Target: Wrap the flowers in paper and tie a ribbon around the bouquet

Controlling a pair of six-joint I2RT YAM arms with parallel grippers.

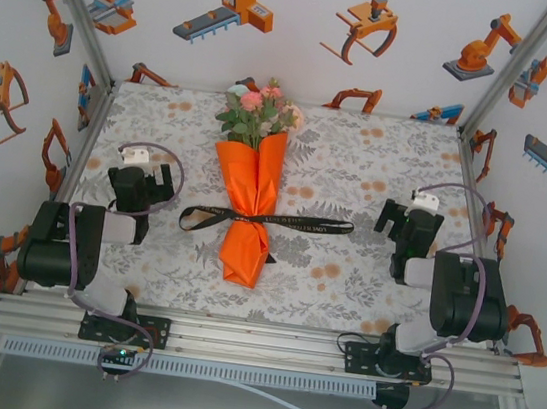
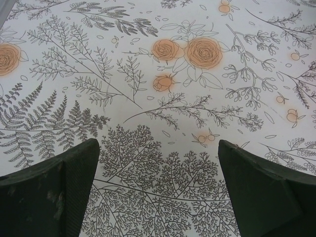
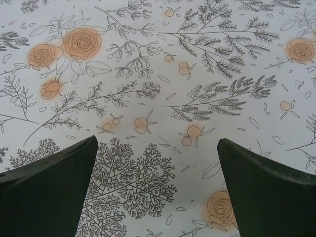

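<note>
The floral-clothed table (image 1: 378, 178) bears the bouquet (image 1: 249, 201), lying lengthwise, ribbon (image 1: 301, 223) seemingly tied across it.

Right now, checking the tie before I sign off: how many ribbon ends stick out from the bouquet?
1. One ribbon end shows at the lower right of the bouquet; the other end looks hidden.

From the top cam we look down & fwd, from above/behind the arm bases (image 1: 121, 328), over the whole cloth (image 1: 358, 175). Wrist cams put us v. close, facing down; all share cloth.
</note>
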